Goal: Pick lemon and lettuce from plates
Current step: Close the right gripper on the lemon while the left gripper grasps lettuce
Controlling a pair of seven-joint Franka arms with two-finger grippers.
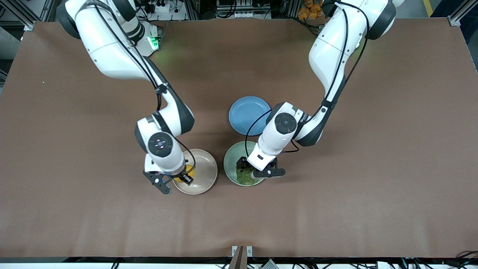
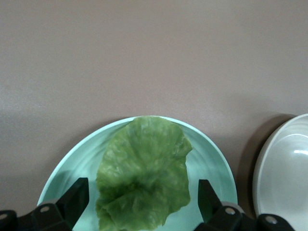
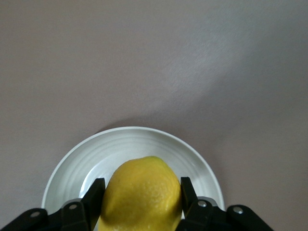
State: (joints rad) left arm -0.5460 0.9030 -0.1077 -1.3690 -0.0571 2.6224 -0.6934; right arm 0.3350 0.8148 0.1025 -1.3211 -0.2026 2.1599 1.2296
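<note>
We see R gripper (image 3: 139, 192) clamped on smooth yellow oval lemon (image 3: 140, 192) over beige round plate (image 3: 72, 163); slick rind may squirt out on lift. L gripper (image 2: 139, 199) gapes wide astride wrinkly green lettuce leaf (image 2: 143, 173) on mint-green plate (image 2: 214, 163); limp leaf may slip, or fingers (image 2: 74, 197) scrape plate.

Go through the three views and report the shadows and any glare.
Front view: green lamp glow tints the table near the right arm's base; no strong glare. Left wrist view: the beige plate casts a dark shadow beside the mint plate. Right wrist view: soft shadow rims that beige plate, broader shade above.
</note>
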